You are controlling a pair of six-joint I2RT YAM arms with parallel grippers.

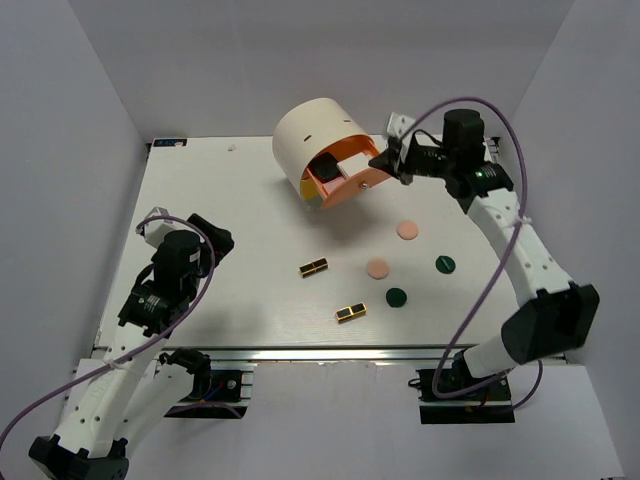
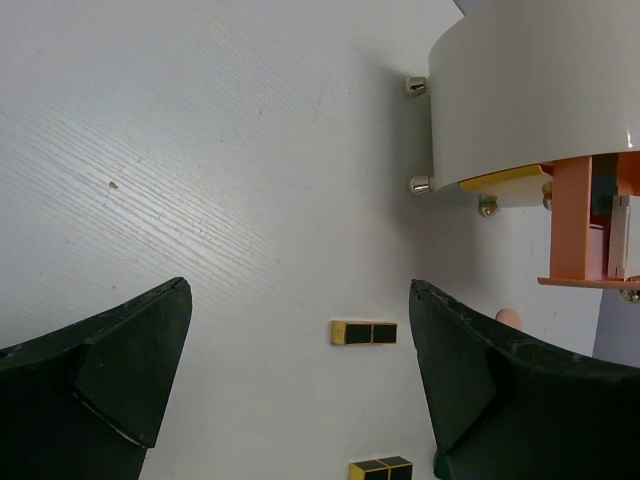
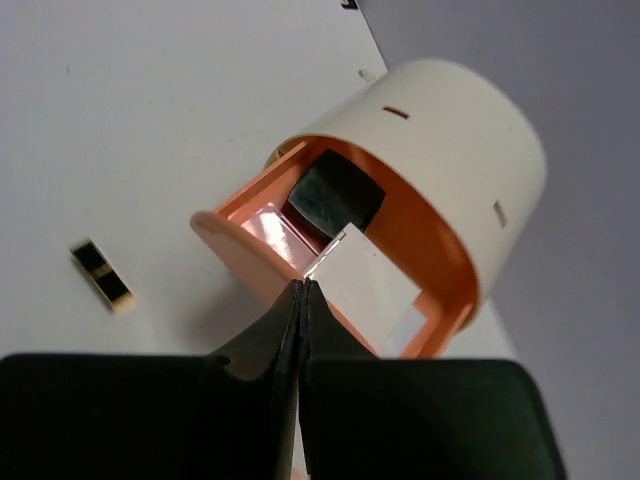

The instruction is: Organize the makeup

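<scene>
My right gripper (image 1: 384, 160) is shut and empty at the front of the pulled-out orange drawer (image 1: 345, 190) of the cream cylinder (image 1: 312, 132), where a white item lies. The right wrist view also shows a pink pad (image 3: 265, 225) and a dark piece (image 3: 335, 190) in the drawer. Two peach discs (image 1: 407, 230) (image 1: 377, 268), two dark green discs (image 1: 445, 264) (image 1: 396, 297) and two black-and-gold palettes (image 1: 313, 267) (image 1: 351, 312) lie on the table. My left gripper (image 1: 186, 230) is open and empty at the left, with the palettes (image 2: 364, 332) (image 2: 381, 468) ahead of it.
White walls enclose the table (image 1: 230, 200) on the left, back and right. A small white piece (image 1: 397, 122) shows behind my right gripper. The aluminium rail (image 1: 330, 352) runs along the table's near edge.
</scene>
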